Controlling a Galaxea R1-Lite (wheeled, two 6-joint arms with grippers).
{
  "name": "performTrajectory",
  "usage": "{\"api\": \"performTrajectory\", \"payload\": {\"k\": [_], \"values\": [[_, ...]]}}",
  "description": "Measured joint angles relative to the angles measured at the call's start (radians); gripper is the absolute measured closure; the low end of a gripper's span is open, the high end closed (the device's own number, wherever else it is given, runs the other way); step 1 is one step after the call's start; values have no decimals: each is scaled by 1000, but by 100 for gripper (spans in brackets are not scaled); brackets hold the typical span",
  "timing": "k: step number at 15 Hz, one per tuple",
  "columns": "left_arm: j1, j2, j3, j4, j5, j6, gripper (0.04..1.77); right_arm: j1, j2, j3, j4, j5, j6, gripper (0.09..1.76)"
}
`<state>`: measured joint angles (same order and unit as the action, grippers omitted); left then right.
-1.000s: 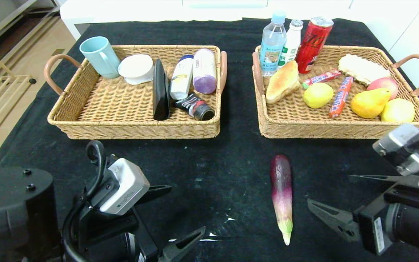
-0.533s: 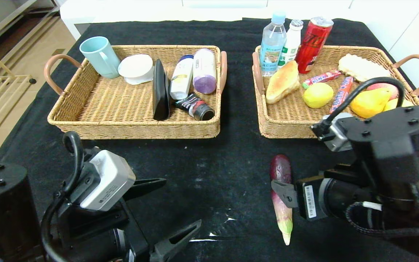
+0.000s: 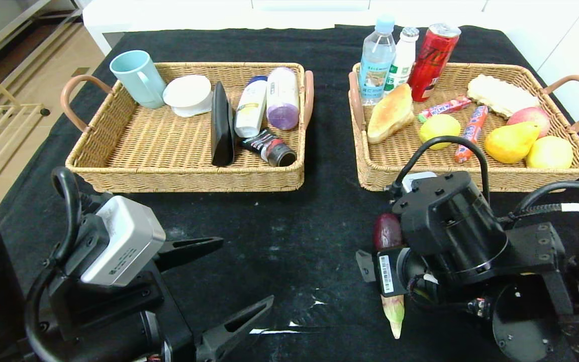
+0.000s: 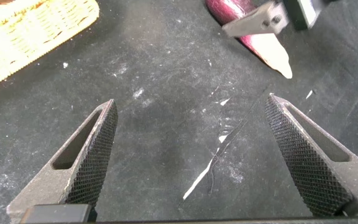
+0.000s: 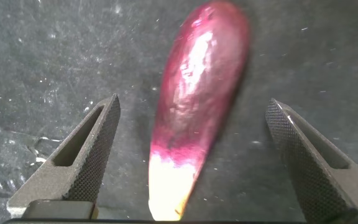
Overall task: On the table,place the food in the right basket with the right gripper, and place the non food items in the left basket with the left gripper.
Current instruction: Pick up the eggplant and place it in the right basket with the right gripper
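Note:
A purple eggplant [image 3: 387,230] with a pale green-white tip lies on the black table in front of the right basket [image 3: 470,179]. My right gripper [image 3: 386,270] is over its middle and open, one finger on each side, neither touching it. The right wrist view shows the eggplant [image 5: 205,74] between the spread fingers of that gripper [image 5: 192,102]. My left gripper [image 3: 244,271] is open and empty above bare table at the front left, in front of the left basket [image 3: 184,177]. The left wrist view shows this gripper [image 4: 191,101] over the cloth, with the eggplant's tip [image 4: 273,53] farther off.
The left basket holds a blue cup [image 3: 137,78], a white lid, a black case, bottles and a tube. The right basket holds bread [image 3: 391,119], fruit, candy sticks, a biscuit, two bottles and a red can [image 3: 432,60]. White scuff marks [image 3: 289,329] show on the cloth.
My right arm has swung in from the right edge to above the eggplant, the open fingers now on either side of it. My left arm has drifted slightly left. The eggplant has not moved.

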<state>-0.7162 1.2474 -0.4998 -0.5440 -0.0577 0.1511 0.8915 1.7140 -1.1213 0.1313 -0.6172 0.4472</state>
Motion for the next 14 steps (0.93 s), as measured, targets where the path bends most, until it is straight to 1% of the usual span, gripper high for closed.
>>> {"api": "performTrajectory", "payload": {"k": [6,7,10,12,13,14], "values": [[13,-6,-7,0,2,1,9,-9,39,-10,0,0,31,14],[13,-6,-7,0,1,1,9,-9,41,-11,0,0,33,35],[14,-6,-7,0,1,1,9,-11,47,-10,0,1,39,80],[14,-6,-7,1,0,2,9,-11,49,-8,0,1,39,100],[13,-6,-7,1,0,5,9,-12,49,-7,0,1,39,105],[13,-6,-6,1,0,8,9,-13,50,-6,-1,1,42,105]]}}
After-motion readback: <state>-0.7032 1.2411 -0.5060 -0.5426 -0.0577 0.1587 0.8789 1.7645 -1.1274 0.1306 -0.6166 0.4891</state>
